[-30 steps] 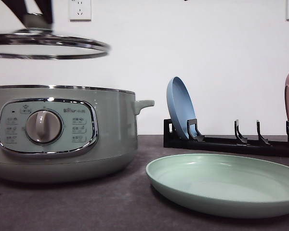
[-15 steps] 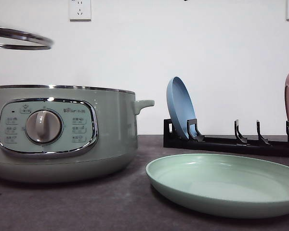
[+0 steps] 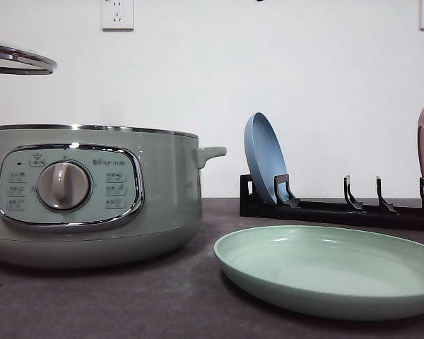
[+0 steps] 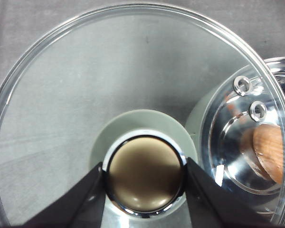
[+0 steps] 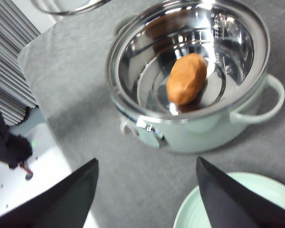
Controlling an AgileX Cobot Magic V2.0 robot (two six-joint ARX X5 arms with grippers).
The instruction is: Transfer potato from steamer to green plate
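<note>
Right now I see the potato (image 5: 186, 78) lying on the shiny floor of the open steamer (image 5: 190, 76), which stands on the grey table (image 3: 162, 304). My left gripper (image 4: 145, 175) is clamped on the knob (image 4: 145, 173) of the glass lid (image 4: 85, 95), holding it in the air off to the steamer's left side. My right gripper (image 5: 147, 190) hangs above the table with its fingers (image 5: 61, 199) spread wide and nothing between them. The green plate (image 3: 332, 272) sits flat just beside the steamer. Behind it, a blue plate (image 3: 265, 157) leans in a black rack (image 3: 339, 210).
</note>
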